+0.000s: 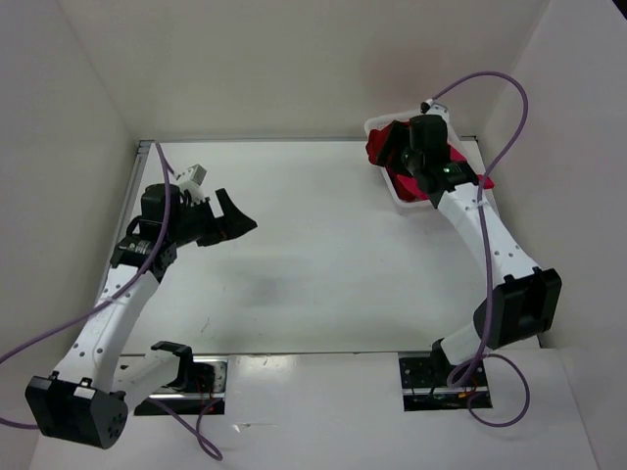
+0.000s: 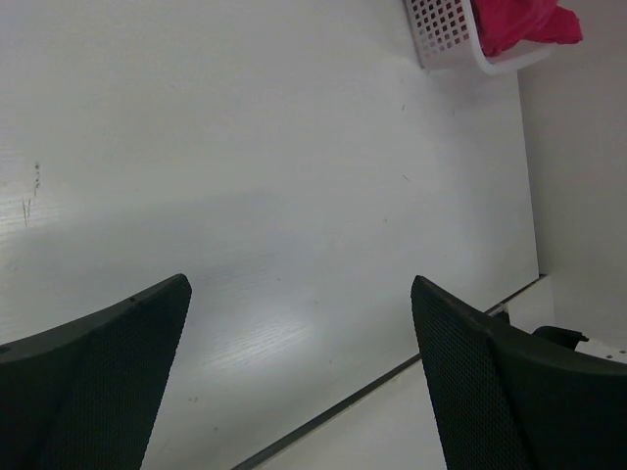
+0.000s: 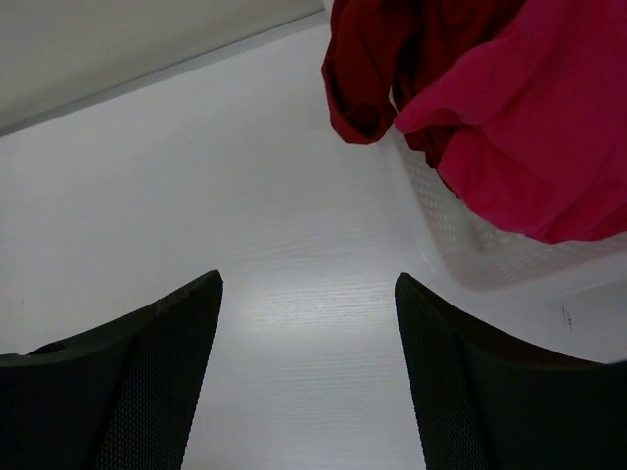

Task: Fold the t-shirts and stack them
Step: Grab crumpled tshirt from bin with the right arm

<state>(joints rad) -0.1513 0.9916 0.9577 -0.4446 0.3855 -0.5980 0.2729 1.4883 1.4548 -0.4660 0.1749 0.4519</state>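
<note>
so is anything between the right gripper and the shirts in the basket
Nothing visible. The open right gripper faces the dark red shirt and the crimson-pink shirt, both spilling over the rim of the white basket, with only bare table below the gap.

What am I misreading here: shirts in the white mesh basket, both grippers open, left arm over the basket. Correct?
One thing is wrong: the arm over the white mesh basket is the right one, as the top external view shows. The right gripper is there; the left gripper hangs over the table. The crimson-pink shirt and dark red shirt are in the basket, both grippers open.
</note>
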